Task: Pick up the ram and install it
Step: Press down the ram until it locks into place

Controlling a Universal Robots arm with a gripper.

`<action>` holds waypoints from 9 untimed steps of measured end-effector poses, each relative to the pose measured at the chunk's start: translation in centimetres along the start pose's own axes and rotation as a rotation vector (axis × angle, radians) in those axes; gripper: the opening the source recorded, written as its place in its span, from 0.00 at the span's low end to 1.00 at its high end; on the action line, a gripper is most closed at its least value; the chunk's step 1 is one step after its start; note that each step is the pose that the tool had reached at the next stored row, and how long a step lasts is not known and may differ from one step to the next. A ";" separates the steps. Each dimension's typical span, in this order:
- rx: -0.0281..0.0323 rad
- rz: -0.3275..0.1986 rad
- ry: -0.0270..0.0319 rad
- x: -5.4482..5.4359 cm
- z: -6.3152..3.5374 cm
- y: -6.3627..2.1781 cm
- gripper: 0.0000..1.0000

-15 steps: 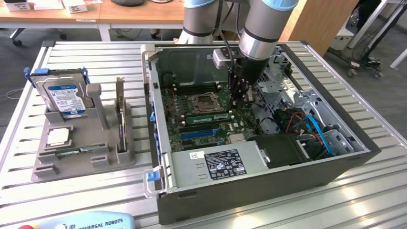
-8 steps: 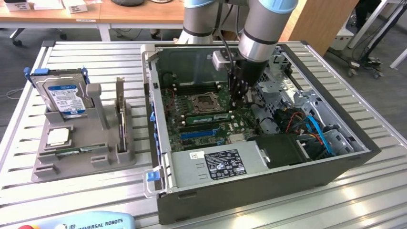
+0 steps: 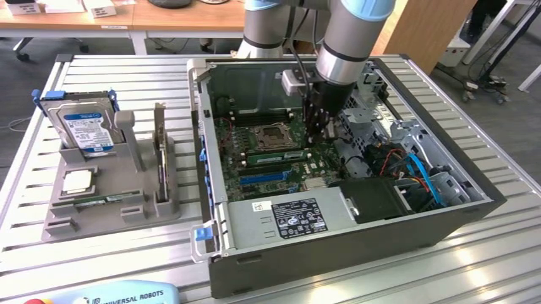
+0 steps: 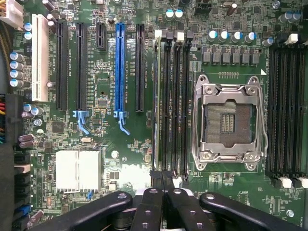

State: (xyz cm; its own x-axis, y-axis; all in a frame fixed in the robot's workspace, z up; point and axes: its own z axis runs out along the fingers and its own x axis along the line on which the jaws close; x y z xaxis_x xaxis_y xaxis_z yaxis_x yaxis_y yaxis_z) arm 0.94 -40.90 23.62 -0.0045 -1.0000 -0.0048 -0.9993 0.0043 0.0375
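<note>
Claw (image 4: 162, 192) hanging over motherboard (image 4: 106, 86), fingers pressed together, just above end of ram (image 4: 156, 96) in slot beside CPU socket (image 4: 228, 120). Judging seating step underway; firm, even downward pressing needed.

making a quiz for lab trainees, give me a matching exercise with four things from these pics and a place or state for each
Things:
1. hard drive
2. processor socket
3. claw
4. ram

Place or state:
A. empty, on the motherboard
B. shut, over the memory slots
C. upright in the grey holder outside the case
D. standing in a memory slot next to the socket

Pairs: 1-C, 2-A, 3-B, 4-D
</note>
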 end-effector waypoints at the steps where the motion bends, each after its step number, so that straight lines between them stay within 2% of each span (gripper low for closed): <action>1: 0.0000 0.000 0.0000 0.0 0.07 0.00 0.10; 9: -0.0001 0.000 0.0000 0.0 0.40 -0.01 0.10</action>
State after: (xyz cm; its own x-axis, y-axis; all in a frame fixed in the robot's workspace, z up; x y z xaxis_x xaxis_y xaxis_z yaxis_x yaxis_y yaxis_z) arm 0.93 -40.90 23.22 -0.0046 -1.0000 -0.0048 -0.9993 0.0044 0.0376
